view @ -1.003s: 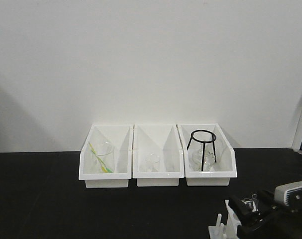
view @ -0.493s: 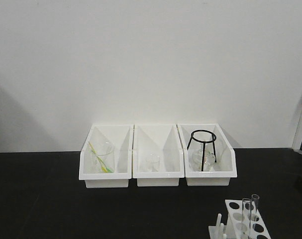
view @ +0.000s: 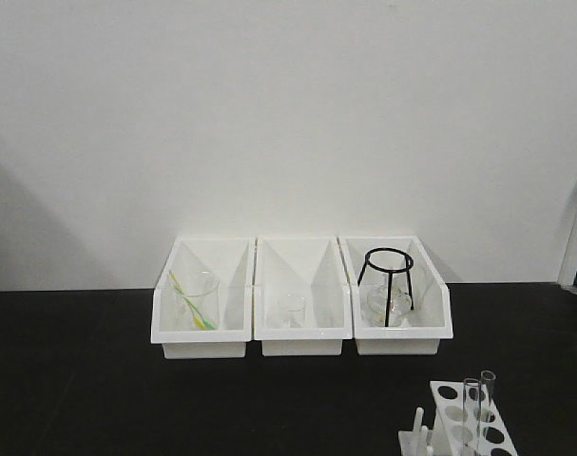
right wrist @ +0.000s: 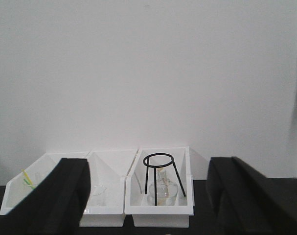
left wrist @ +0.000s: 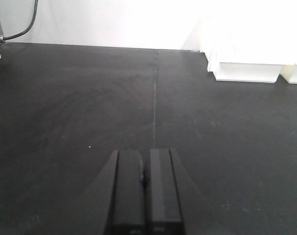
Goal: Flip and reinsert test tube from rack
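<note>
The small white rack [view: 469,423] stands at the bottom right of the front view, its round holes and short pegs [view: 419,429] showing. Two clear test tubes [view: 478,399] stand upright in it, side by side. Neither arm shows in the front view. My left gripper [left wrist: 145,183] is shut and empty, low over the bare black table, far from the rack. My right gripper [right wrist: 150,196] is open and empty, its black fingers [right wrist: 65,196] framing the white bins; the rack is out of that view.
Three white open-front bins [view: 302,299] line the back wall: the left holds a beaker with a yellow-green stick [view: 195,302], the middle a small beaker [view: 290,311], the right a black tripod over a flask [view: 388,290]. A black cable [left wrist: 21,29] lies far left.
Two seconds ago my right gripper was at the rack in the front view, covering the tubes. It has since drawn back out of that view, leaving two tubes upright in the rack.
</note>
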Available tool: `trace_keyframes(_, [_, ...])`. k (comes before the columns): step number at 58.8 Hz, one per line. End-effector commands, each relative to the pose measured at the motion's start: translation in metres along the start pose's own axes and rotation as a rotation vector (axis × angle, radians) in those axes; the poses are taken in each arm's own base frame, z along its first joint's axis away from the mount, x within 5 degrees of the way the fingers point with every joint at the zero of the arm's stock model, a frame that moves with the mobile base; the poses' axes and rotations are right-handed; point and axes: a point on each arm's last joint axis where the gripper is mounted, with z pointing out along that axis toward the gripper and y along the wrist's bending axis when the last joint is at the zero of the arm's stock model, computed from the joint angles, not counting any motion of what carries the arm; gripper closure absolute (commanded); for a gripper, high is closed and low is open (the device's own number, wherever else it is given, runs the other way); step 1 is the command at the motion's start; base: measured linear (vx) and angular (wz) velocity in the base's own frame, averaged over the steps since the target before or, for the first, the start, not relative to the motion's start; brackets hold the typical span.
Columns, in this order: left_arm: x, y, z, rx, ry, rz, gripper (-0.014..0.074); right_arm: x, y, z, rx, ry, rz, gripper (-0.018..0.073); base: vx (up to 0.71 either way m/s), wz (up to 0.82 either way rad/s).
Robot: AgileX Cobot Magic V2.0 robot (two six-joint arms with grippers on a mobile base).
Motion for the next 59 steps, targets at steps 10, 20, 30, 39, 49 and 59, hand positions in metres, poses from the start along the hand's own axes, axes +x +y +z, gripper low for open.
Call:
trace_keyframes(10, [-0.008, -0.002, -0.001, 0.023, -0.096, -0.002, 0.0603, -0.007, -0.002, -0.001, 0.029, 0.001, -0.034, 0.0015, 0.00, 0.00])
trace_keyframes(20, [-0.008, -0.002, -0.001, 0.023, -0.096, -0.002, 0.0603, -0.007, -0.008, -0.020, 0.106, 0.032, 0.011, 0.0071, 0.00, 0.00])
trace_keyframes(30, [-0.008, -0.002, -0.001, 0.023, -0.096, -0.002, 0.0603, 0.007, -0.005, -0.052, 0.082, -0.013, -0.072, 0.0252, 0.00, 0.00])
trace_keyframes(39, [-0.008, -0.002, -0.001, 0.023, -0.096, -0.002, 0.0603, 0.045, -0.005, -0.071, 0.044, -0.036, -0.107, 0.0497, 0.00, 0.00])
trace_keyframes(49, [-0.008, -0.002, -0.001, 0.023, -0.096, -0.002, 0.0603, 0.089, -0.010, -0.072, 0.053, 0.012, -0.142, 0.0573, 0.00, 0.00])
trace_keyframes(59, [-0.008, -0.002, -0.001, 0.023, -0.096, -0.002, 0.0603, 0.128, -0.015, -0.069, 0.061, 0.090, -0.072, 0.0572, 0.00, 0.01])
